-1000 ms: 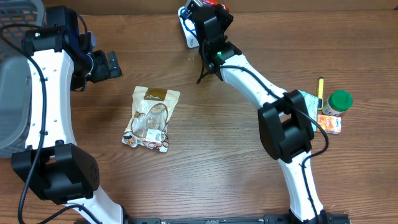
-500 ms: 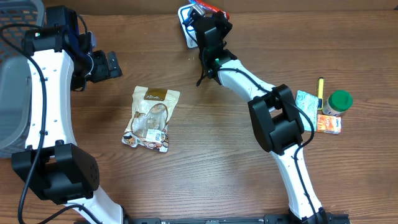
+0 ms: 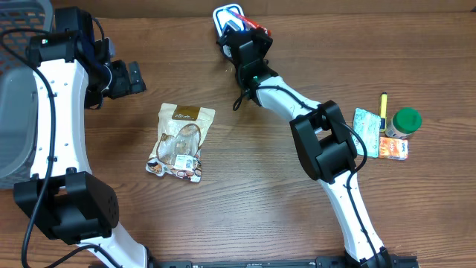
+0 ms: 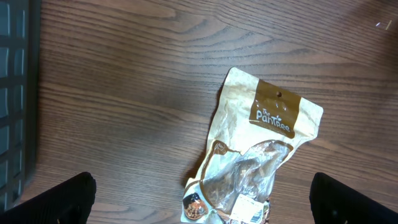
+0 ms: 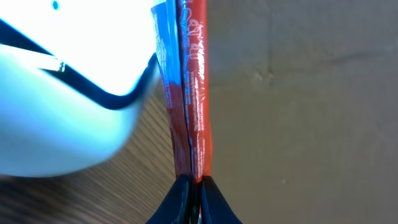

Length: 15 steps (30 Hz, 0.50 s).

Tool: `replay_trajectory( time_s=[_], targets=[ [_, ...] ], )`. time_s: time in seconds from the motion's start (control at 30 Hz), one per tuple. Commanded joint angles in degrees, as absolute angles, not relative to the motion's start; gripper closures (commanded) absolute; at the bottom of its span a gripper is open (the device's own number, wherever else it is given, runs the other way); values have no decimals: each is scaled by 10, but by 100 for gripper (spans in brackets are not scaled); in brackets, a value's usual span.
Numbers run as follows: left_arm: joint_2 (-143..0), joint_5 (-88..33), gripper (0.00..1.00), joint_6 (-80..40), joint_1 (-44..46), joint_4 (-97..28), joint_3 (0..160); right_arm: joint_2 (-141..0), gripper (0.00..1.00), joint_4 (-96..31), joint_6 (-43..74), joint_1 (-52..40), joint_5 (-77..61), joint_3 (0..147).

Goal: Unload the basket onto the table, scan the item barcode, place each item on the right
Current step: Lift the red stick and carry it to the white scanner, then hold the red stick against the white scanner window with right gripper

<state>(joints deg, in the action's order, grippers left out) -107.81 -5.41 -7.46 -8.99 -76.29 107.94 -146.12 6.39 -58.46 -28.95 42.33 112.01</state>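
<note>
A flat red packet (image 5: pixel 194 93) hangs edge-on in my right gripper (image 5: pixel 194 186), whose jaws are shut on its lower edge. Right beside it on the left is the white scanner (image 5: pixel 62 124), with a dark band round it. From overhead the red packet (image 3: pixel 254 25) is at the table's far edge next to the white and blue scanner (image 3: pixel 223 16), with the right gripper (image 3: pixel 242 33) just under it. My left gripper (image 4: pixel 202 204) stands wide open above a tan snack pouch (image 4: pixel 261 155) that lies flat on the table (image 3: pixel 245 193); nothing is between its fingers.
A grey basket (image 3: pixel 15 112) fills the left edge. At the right lie a green-lidded jar (image 3: pixel 406 123), an orange box (image 3: pixel 394 147), a teal packet (image 3: pixel 364 123) and a yellow pen (image 3: pixel 384 104). A brown wall (image 5: pixel 298 93) stands behind the scanner.
The right arm has folded further to the left and brought the red packet closer to the scanner. The left arm and the pouch have not moved.
</note>
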Motion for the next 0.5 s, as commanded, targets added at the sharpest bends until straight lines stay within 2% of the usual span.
replay_trajectory(
  time_s=[0.0,0.27,0.47],
  targets=[
    [-1075,-58,0,-68,-86,-762,1078,-1460,93,65,-599,-300,425,1125],
    [-1075,-58,0,-68,-86,-762,1078,-1460,93,66,-676,-302,461,1125],
    [-1075,-58,0,-68,-86,-762,1078,-1460,93,198,-707,-302,508,1125]
  ],
)
